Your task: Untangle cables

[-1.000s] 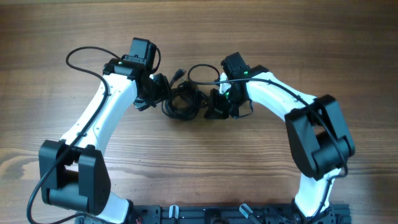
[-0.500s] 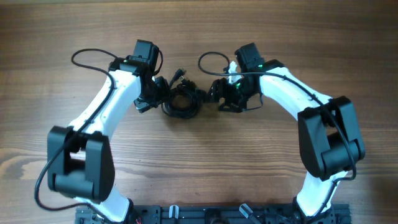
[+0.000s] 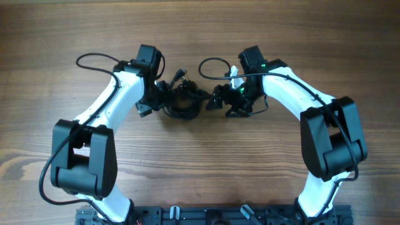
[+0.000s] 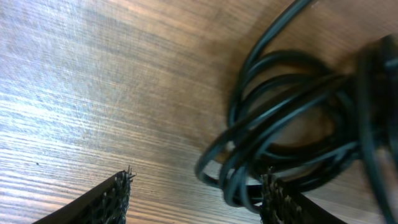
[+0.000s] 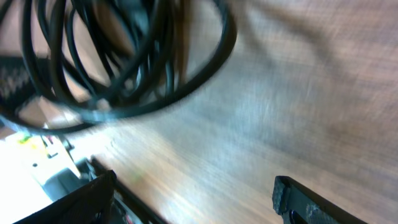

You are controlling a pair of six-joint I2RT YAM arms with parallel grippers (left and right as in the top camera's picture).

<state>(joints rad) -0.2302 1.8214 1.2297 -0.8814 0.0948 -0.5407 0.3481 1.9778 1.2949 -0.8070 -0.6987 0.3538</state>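
1. Position of the work. The cables (image 3: 182, 101) lie as 1 knotted coil of thin black cord on the tabletop (image 3: 200, 162), midway between the 2 arms. 1 plug connector (image 3: 181, 74) sticks out at the far edge of the coil. The central position lets both arms reach the coil from opposite sides.

2. Left claw (image 3: 157, 95). It sits low at the left edge of the coil. In the left wrist view its mesh-faced fingertips (image 4: 118, 193) stand wide apart. The outer loops of the coil (image 4: 280, 124) cross the gap just inside the right-hand fingertip. Nothing is clamped. The placement suggests a setup to pinch 1 or 2 outer strands, or to pin that side of the coil.

3. Right claw (image 3: 220, 105). It sits just beside the right edge of the coil. In the right wrist view its jaws are spread wide over bare wood, and the loops (image 5: 124, 62) lie ahead of the fingertips (image 5: 298, 199), not between them. It holds nothing.

4. Assessment. The coil is not yet loosened and no cord is separated. Opposed claws allow a strand to be drawn out on 1 side while the other side is held.
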